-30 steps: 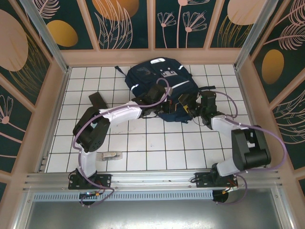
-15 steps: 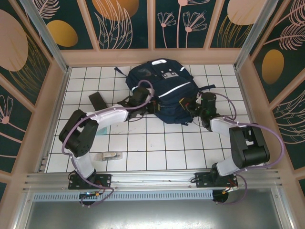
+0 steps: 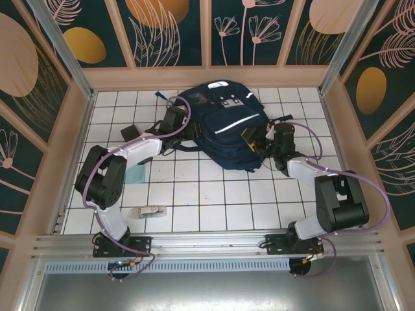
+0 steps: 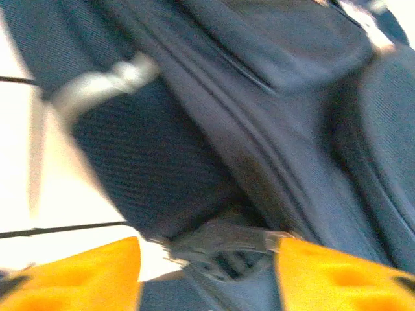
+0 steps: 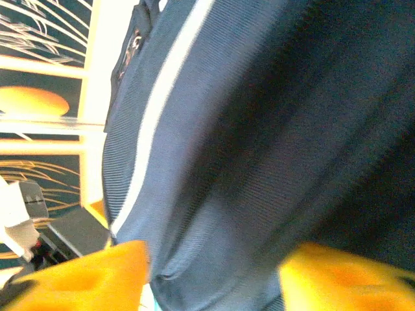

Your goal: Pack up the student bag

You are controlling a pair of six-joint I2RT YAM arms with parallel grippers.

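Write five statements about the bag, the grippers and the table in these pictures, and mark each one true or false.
1. The student bag lies on the tiled table with a gripper at each side. True.
2. The left gripper is clamped shut. False: its yellow fingers stand wide apart, with bag fabric in front of them.
3. A small packet lies on the tiles near the left arm's base, apart from the bag. True.
4. The bag sits at the near edge, against both arm bases. False: it lies toward the far wall.
5. The right gripper is open at the bag's right side. True.
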